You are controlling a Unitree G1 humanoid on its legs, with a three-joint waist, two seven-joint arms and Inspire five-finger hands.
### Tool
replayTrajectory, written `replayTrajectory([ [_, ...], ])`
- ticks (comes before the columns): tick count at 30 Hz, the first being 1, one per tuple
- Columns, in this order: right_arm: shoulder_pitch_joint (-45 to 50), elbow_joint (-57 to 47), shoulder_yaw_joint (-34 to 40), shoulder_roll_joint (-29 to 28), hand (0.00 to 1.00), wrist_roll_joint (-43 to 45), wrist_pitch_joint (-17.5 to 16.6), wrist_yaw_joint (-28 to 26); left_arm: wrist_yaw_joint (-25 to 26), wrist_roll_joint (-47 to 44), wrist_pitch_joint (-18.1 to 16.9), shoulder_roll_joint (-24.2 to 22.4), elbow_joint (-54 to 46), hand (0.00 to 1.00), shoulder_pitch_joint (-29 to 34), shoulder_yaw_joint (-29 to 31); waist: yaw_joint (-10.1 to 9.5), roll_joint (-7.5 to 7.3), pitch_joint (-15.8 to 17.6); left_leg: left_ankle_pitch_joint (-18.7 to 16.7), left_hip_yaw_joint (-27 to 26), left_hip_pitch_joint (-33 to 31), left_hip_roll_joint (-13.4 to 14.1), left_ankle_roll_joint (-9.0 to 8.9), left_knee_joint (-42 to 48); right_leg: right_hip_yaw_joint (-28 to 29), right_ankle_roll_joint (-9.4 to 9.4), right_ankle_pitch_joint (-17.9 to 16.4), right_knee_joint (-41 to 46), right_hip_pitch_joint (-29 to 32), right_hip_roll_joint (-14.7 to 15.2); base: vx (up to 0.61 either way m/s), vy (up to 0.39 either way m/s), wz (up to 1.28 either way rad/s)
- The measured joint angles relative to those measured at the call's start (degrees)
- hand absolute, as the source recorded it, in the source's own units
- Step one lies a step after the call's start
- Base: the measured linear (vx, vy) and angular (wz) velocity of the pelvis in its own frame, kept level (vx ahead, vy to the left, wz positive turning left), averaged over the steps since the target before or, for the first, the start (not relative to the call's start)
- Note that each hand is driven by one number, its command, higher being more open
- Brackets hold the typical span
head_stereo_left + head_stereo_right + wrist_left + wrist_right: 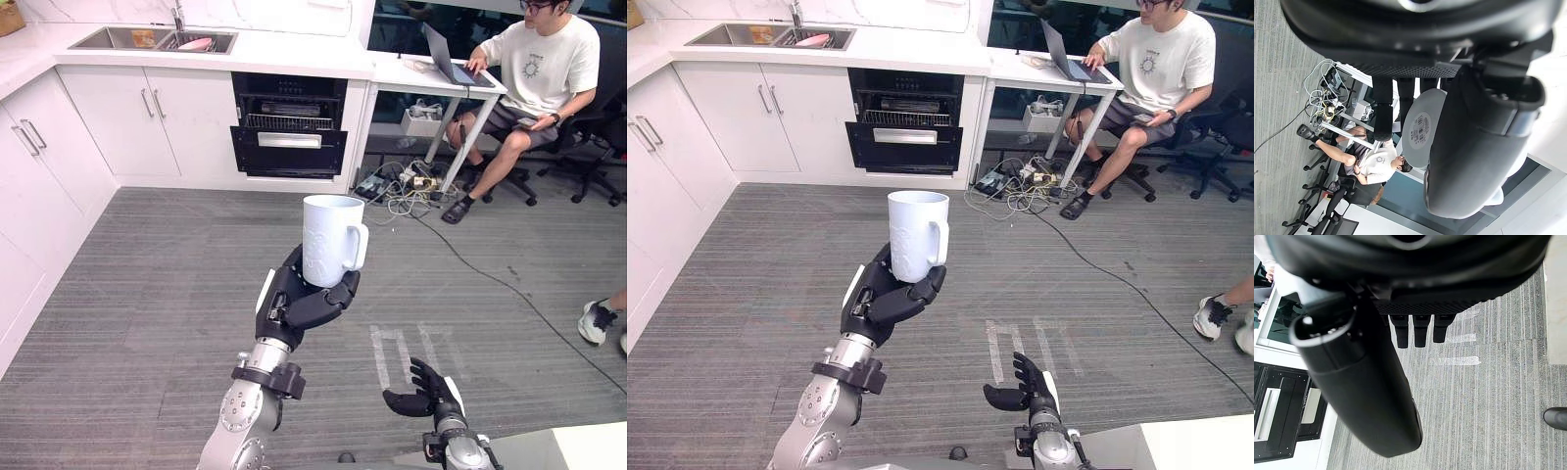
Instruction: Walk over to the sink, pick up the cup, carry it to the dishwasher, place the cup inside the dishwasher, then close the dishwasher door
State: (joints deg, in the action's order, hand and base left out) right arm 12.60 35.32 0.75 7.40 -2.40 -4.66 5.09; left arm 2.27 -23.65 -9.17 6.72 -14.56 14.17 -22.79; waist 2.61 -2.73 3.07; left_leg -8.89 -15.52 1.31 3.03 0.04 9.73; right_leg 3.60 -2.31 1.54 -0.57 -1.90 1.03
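floor [147, 294] to dishwasher [288, 127]: open | cables [411, 191] right of it, seemingly off path

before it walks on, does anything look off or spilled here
Nothing spilled: the white ceramic mug stands upright in the left hand, fingers curled round its base. Only untidy spot: a tangle of cables on the floor under the white desk, beside the open black dishwasher.

The left hand [299, 299] is raised, curled round the cup [331, 238], the right hand [423, 394] low with fingers relaxed.
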Motion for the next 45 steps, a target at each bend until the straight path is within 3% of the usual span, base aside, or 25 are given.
replayTrajectory([
  [4, 1.66, 0.44, -0.04, -0.85, 0.9, 0.28, 0.0, 0.2, 0.34, 0.22, -0.01, -0.38, 1.59, 0.3, -0.85, 0.28, -0.04, -0.32, -0.28, 0.01, -0.57, -0.57, 0.25, -0.02, 0.01, -3.87, 0.25, 1.26, -2.51, -0.5, 0.67, -0.01, -0.015, -0.07],
  [11, 1.46, 3.15, -0.62, -1.65, 0.9, 1.07, 0.5, 2.19, 4.11, 1.36, 0.43, -1.71, 7.59, 0.3, -1.47, 5.4, -0.21, -0.3, -0.31, -1.28, -1.2, -5.54, 1.75, -2.32, 4.77, -21.66, 0.06, 0.77, -2.25, 0.08, 3.51, 0.0, -0.027, 0.27],
  [12, 0.79, 3.1, -0.53, -1.52, 0.9, 1.05, 0.81, 2.73, 4.75, 1.92, 0.46, -2.9, 7.52, 0.3, -1.28, 7.23, -0.43, -0.1, -0.06, -2.03, -2.99, -6.46, 2.48, -1.38, 6.44, -23.5, -0.19, -1.03, -0.02, 0.44, 4.01, 0.01, 0.052, 0.88],
  [13, -0.25, 3.07, -0.43, -1.09, 0.9, 1.03, 0.88, 3.23, 5.35, 2.32, 0.44, -4.15, 7.11, 0.3, -0.73, 9.44, -0.97, 0.25, 0.21, -3.29, -3.89, -6.75, 2.96, 0.51, 8.11, -24.84, -1.1, -4.74, 6.02, 1.91, 5.19, 0.01, 0.055, 0.78],
  [14, -0.78, 3.0, -0.44, -0.97, 0.9, 1.03, 0.88, 3.41, 5.6, 2.34, 0.43, -4.65, 6.7, 0.3, -0.27, 10.41, -1.67, 0.12, 0.29, -4.03, -3.76, -6.72, 2.74, 0.71, 8.88, -25.03, -1.4, -6.74, 9.45, 2.93, 6.25, 0.03, 0.13, 0.6],
  [16, -1.55, -0.85, 0.27, -0.36, 0.9, 0.99, 0.68, 4.18, 6.84, 2.32, -0.03, -4.59, 3.17, 0.3, 2.28, 12.89, -3.08, -0.38, 0.29, -8.77, -1.63, -7.73, -0.09, 2.07, 13.3, -25.98, -1.96, -14.76, 26.34, 7.31, 12.6, 0.09, 0.12, 0.53],
  [18, -3.47, -1.5, 0.11, 0.05, 0.9, 0.97, 0.59, 4.21, 7.86, 2.33, -0.14, -4.21, 1.04, 0.3, 4.09, 14.09, -3.31, -0.18, 0.77, -10.27, 0.28, -6.6, -2.48, 4.1, 14.09, -22.64, 0.68, -14.07, 40.48, 12.67, 16.5, 0.17, 0.139, 0.64],
  [20, -3.97, -1.49, -0.15, -0.8, 0.9, 0.98, 0.57, 4.12, 8.03, 2.47, -0.34, -3.39, -0.37, 0.3, 5.08, 13.73, -3.27, 0.68, 1.59, -11.47, 3.05, -4.27, -3.22, 5.44, 14.13, -16.56, -0.09, -14.6, 48.39, 15.64, 15.61, 0.27, 0.106, 0.78],
  [23, -4.77, -2.57, -1.33, -1.55, 0.9, 0.99, 0.44, 3.95, 8.61, 2.5, -1.49, -3.06, -0.79, 0.3, 4.96, 12.92, -2.97, 1.03, 2.78, -12.63, 6.77, 0.44, -3.63, 5.44, 10.92, -14.72, 0.03, -17.42, 46.09, 20.85, 9.83, 0.33, 0.032, 0.58],
  [25, -4.82, -3.65, -0.94, -0.86, 0.9, 1.0, 0.21, 4.21, 8.56, 2.5, -1.5, -2.45, -0.45, 0.3, 3.68, 10.44, -1.19, 2.24, 3.79, -12.19, 10.51, 4.26, -3.73, 4.67, 7.05, -14.64, -1.21, -15.18, 34.32, 24.8, 6.06, 0.49, -0.015, 0.98],
  [26, -4.82, -4.35, -0.92, -0.28, 0.9, 1.0, 0.23, 4.22, 8.48, 2.5, -1.49, -2.4, -0.03, 0.3, 2.38, 9.14, -0.35, 2.27, 4.26, -12.07, 12.83, 7.05, -4.28, 4.45, 4.34, -14.77, -1.72, -10.17, 23.11, 25.39, 4.61, 0.54, -0.051, 1.07],
  [27, -4.81, -4.79, -0.91, -0.12, 0.9, 1.0, 0.23, 4.26, 8.45, 2.52, -1.49, -2.38, 0.14, 0.3, 1.71, 8.69, -0.03, 2.4, 4.55, -12.17, 13.84, 8.38, -4.69, 4.22, 3.1, -14.69, -1.7, -7.33, 18.56, 25.7, 4.38, 0.61, -0.091, 1.01],
  [29, -4.63, -5.8, -0.88, 0.7, 0.9, 0.99, 0.23, 4.5, 8.23, 2.63, -1.45, -2.5, 1.99, 0.3, -0.81, 6.97, 1.74, 2.64, 4.29, -13.3, 17.0, 11.76, -5.1, 2.17, 2.3, -12.33, 0.75, 5.43, 15.38, 25.7, 4.0, 0.7, -0.166, 1.05],
  [30, -4.9, -6.34, -0.63, 2.03, 0.9, 0.98, 0.32, 4.47, 7.64, 2.89, -1.29, -3.54, 3.0, 0.3, -1.7, 6.04, 1.69, 5.58, 4.1, -13.75, 16.66, 11.08, -3.11, 0.97, 5.48, -12.43, 2.03, 5.55, 17.45, 25.55, 3.05, 0.64, -0.163, 0.74],
  [31, -4.91, -6.93, -0.26, 2.33, 0.9, 0.99, 0.33, 4.37, 7.53, 2.9, -1.27, -3.84, 3.24, 0.3, -2.19, 5.16, 1.56, 6.89, 4.19, -13.62, 15.94, 9.86, -1.89, -0.74, 8.8, -13.36, 2.42, 4.99, 18.07, 24.85, 2.65, 0.49, -0.116, 0.48],
  [32, -5.07, -7.57, 0.36, 2.36, 0.9, 0.99, 0.39, 4.27, 7.23, 2.92, -1.23, -4.3, 4.17, 0.3, -3.44, 4.6, 1.64, 8.1, 4.88, -12.21, 13.92, 7.76, -0.24, -4.19, 15.68, -14.92, 2.88, 2.99, 19.03, 23.14, 2.52, 0.48, -0.122, 0.48],
  [33, -4.43, -9.59, 0.51, 2.37, 0.9, 0.99, 0.97, 4.22, 7.03, 2.93, -0.73, -5.29, 5.78, 0.3, -4.83, 4.33, 1.59, 8.53, 5.34, -6.58, 7.94, 4.17, 2.86, -9.09, 27.57, -16.07, 2.81, 0.24, 18.7, 19.21, 2.02, 0.71, -0.214, 0.42],
  [34, -2.32, -13.33, -0.11, 2.21, 0.9, 1.13, 1.26, 4.29, 6.73, 2.92, -0.54, -6.15, 5.77, 0.3, -4.26, 4.32, 0.87, 7.88, 5.8, 1.86, 1.67, 0.72, 8.43, -8.27, 39.68, -16.26, 2.98, -2.03, 17.16, 14.12, 1.31, 0.7, -0.217, 0.29],
  [35, -1.09, -15.44, -0.17, 1.86, 0.9, 1.17, 1.2, 4.55, 6.52, 2.91, -0.57, -6.41, 5.74, 0.3, -4.07, 4.13, 0.72, 7.85, 5.87, 1.35, -0.8, -1.04, 11.37, -7.22, 45.1, -16.51, 3.07, -2.79, 15.76, 11.23, 0.71, 0.68, -0.192, 0.13],
  [37, -0.73, -18.24, 0.47, 0.81, 0.9, 1.32, -0.12, 6.26, 5.9, 2.92, -0.83, -5.89, 5.58, 0.3, -4.35, 2.46, 0.32, 6.27, 6.27, -5.05, -8.16, -9.69, 17.72, -1.37, 52.73, -17.1, 3.38, -4.29, 8.25, 1.93, 0.68, 0.52, -0.104, 0.19],
  [39, -1.96, -17.5, 1.12, 0.82, 0.9, 1.91, -0.41, 6.54, 4.85, 2.92, -0.84, -5.54, 5.55, 0.3, -4.34, 2.35, -0.25, 5.01, 6.3, -7.97, -11.23, -15.86, 17.96, -0.35, 44.21, -17.0, 1.92, -4.85, 5.87, -1.67, 2.17, 0.49, -0.016, 0.01],
  [41, -3.67, -15.01, 1.31, 1.09, 0.9, 2.82, -0.41, 6.62, 4.85, 2.91, -0.79, -5.27, 5.56, 0.3, -3.98, 2.55, -0.74, 4.4, 6.7, -6.9, -9.34, -19.98, 15.27, -2.13, 29.03, -16.3, 0.31, -6.27, 5.11, -4.48, 3.84, 0.51, 0.093, -0.17],
  [43, -3.87, -12.9, 1.31, 1.67, 0.9, 2.85, -0.38, 6.59, 4.97, 2.92, -0.62, -5.06, 5.4, 0.3, -3.28, 2.6, -1.76, 4.39, 6.71, -1.15, -3.82, -20.65, 11.44, -3.69, 11.81, -14.63, -2.02, -8.51, 4.91, -7.06, 5.21, 0.51, 0.233, -0.51],
  [44, -3.1, -11.79, 0.98, 1.72, 0.9, 2.85, -0.31, 6.55, 5.03, 2.92, -0.49, -4.77, 5.32, 0.3, -2.52, 2.62, -2.32, 4.33, 6.63, 8.98, -0.78, -19.14, 9.52, -3.21, 9.54, -12.93, -4.16, -10.23, 4.68, -9.31, 5.8, 0.53, 0.297, -0.63],
  [45, -2.96, -10.65, 0.81, 0.37, 0.9, 2.9, -0.09, 6.54, 5.17, 2.93, -0.4, -3.8, 5.3, 0.3, -2.31, 3.0, -2.3, 3.27, 6.57, 8.72, -0.96, -18.51, 8.56, -1.25, 12.39, -11.91, -4.39, -11.49, 5.01, -10.7, 7.57, 0.72, 0.417, -0.4],
])
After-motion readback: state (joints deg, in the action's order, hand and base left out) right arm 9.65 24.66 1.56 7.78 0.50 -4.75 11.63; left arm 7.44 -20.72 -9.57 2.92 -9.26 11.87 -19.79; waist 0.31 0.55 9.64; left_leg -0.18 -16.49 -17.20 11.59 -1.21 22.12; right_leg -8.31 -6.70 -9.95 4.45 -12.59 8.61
